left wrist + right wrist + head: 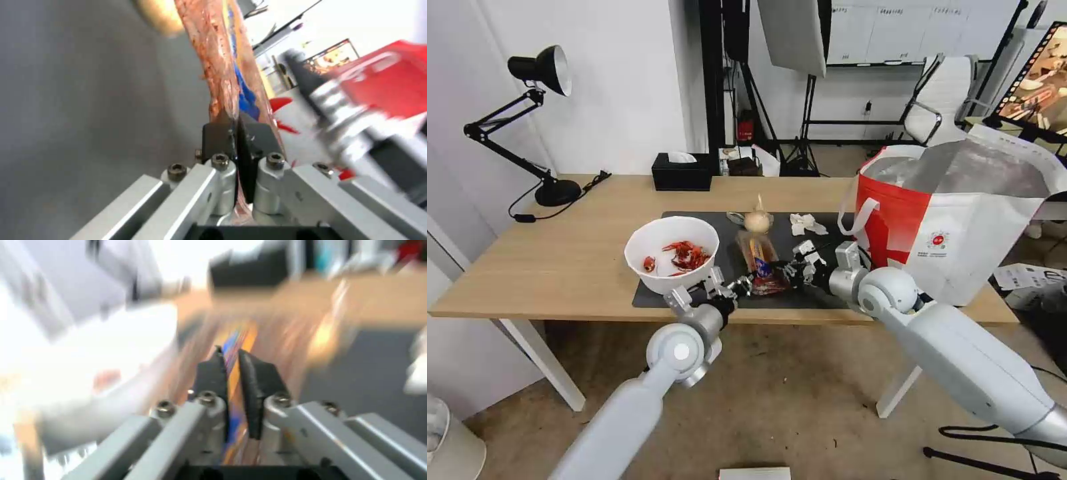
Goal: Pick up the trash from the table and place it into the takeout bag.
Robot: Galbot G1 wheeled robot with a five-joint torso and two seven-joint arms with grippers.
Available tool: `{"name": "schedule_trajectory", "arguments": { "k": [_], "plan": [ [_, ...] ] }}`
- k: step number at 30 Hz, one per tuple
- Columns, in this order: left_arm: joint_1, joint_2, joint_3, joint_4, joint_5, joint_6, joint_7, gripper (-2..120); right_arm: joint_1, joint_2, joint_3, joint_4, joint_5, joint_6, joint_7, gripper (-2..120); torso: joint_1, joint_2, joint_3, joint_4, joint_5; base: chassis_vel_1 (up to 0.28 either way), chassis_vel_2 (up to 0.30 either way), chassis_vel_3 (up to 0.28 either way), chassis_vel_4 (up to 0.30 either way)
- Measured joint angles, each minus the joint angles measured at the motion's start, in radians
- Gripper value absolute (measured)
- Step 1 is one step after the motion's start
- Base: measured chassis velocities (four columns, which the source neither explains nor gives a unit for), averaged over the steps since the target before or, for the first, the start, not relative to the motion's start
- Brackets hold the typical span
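The clear plastic tray (758, 261) with brown residue is held up above the mat. My left gripper (746, 285) is shut on the tray's near left edge, and its black pads (222, 133) pinch the tray (222, 66). My right gripper (790, 272) is opening at the near right edge; the tray (240, 336) runs between its pads (258, 373). The white bowl (671, 257) of red shells stands left of the tray. The tan knotted bundle (758, 220) and crumpled tissue (806, 224) lie behind it. The takeout bag (960, 220) stands open at the right.
A black tissue box (681, 172) sits at the table's back edge, and a black desk lamp (540, 127) at the back left. The dark grey mat (827, 293) reaches almost to the front edge. Light stands and a chair fill the room behind.
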Motion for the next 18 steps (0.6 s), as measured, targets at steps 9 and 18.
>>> {"name": "schedule_trajectory", "arguments": {
  "k": [9, 18],
  "plan": [
    [-0.078, 0.026, 0.011, -0.040, 0.068, -0.023, 0.007, 0, -0.289, -0.035, 0.223, 0.193, -0.208, 0.119, 0.129, 43, 0.000, 0.000, 0.000, -0.0006, 0.0001, 0.000, 0.000, 0.000, 0.000],
    [-0.457, 0.084, 0.138, 0.053, 0.249, -0.063, 0.125, 0, -0.534, 0.014, 0.253, 0.289, -0.434, 0.099, 0.131, 78, 0.000, 0.000, 0.000, -0.0001, -0.0001, 0.000, 0.000, 0.000, 0.000]
  ]
}}
